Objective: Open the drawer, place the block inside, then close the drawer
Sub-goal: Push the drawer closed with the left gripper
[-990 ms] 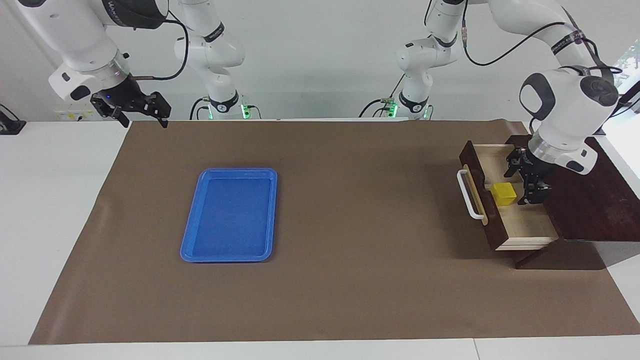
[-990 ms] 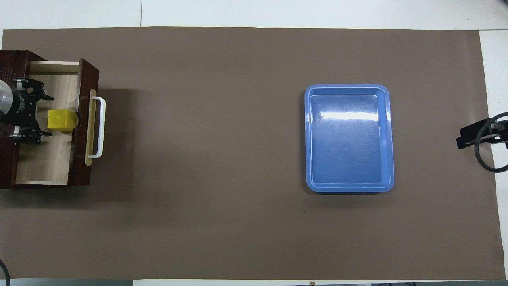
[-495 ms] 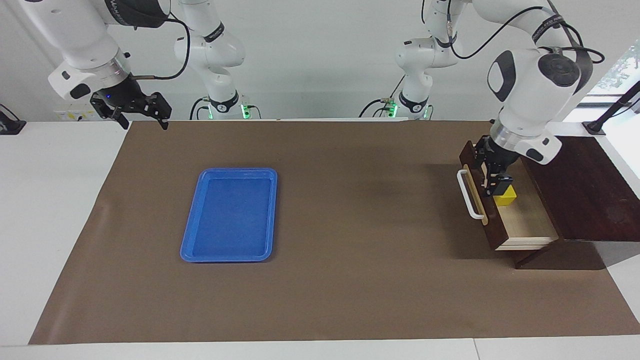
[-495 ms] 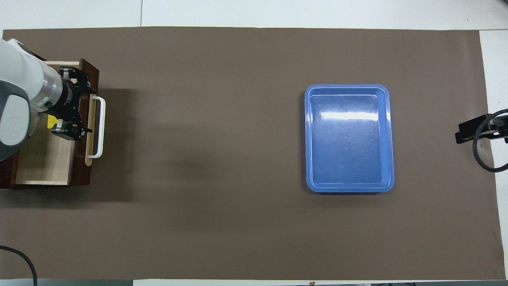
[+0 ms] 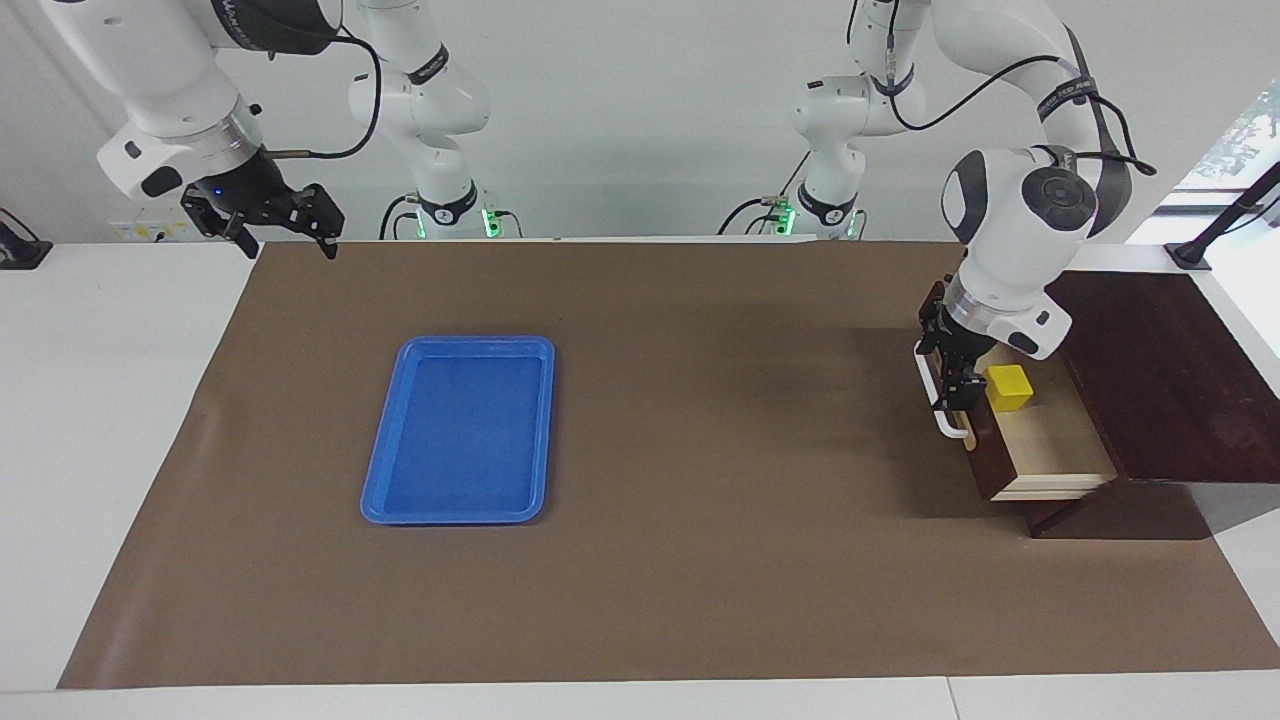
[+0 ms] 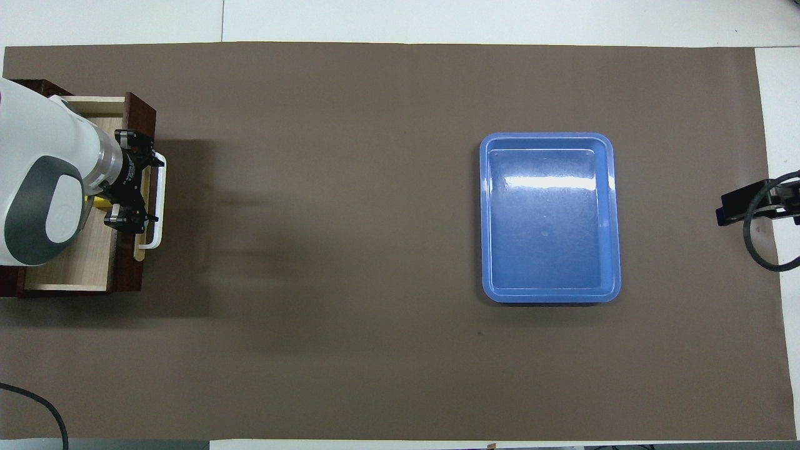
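The drawer (image 5: pixel 1060 445) stands pulled out of its dark wooden box (image 5: pixel 1160 380) at the left arm's end of the table. The yellow block (image 5: pixel 1008 388) lies inside it, close to the drawer's front panel. My left gripper (image 5: pixel 946 366) is open, empty, and over the drawer front by the white handle (image 5: pixel 951 428). In the overhead view the left gripper (image 6: pixel 142 186) straddles the handle (image 6: pixel 160 232), and the arm hides nearly all of the block (image 6: pixel 100 201). My right gripper (image 5: pixel 288 240) waits, open and empty, in the air over the middle of the table's edge at the right arm's end.
A flat blue tray (image 5: pixel 458 518) lies empty on the brown mat toward the right arm's end, also seen as the tray (image 6: pixel 550 297) from overhead. The right gripper (image 6: pixel 735 210) shows at the mat's edge beside a looped black cable (image 6: pixel 759 259).
My left gripper has swung from inside the drawer, past the block, to over the drawer front and handle. The block stays put in the drawer. The right arm has not moved.
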Motion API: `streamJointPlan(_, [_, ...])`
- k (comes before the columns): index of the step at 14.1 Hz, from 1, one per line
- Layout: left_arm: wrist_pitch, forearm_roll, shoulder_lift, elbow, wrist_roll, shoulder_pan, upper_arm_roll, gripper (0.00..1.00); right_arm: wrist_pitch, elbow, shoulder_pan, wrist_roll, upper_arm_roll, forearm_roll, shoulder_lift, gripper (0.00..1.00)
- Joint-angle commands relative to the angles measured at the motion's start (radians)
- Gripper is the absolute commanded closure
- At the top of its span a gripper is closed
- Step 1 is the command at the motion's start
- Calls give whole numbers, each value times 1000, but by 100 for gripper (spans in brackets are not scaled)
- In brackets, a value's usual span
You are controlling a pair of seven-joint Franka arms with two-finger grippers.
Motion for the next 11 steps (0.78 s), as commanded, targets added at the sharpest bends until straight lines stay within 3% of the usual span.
streamJointPlan(1, [43,15,-27,-33,66,45,-3,0,11,-5,-10,-16,8,-11,-7,0])
streamJointPlan(11, [60,93,-9,11,138,146,2,0,11,-7,-10,-18,8,-11,-8,0])
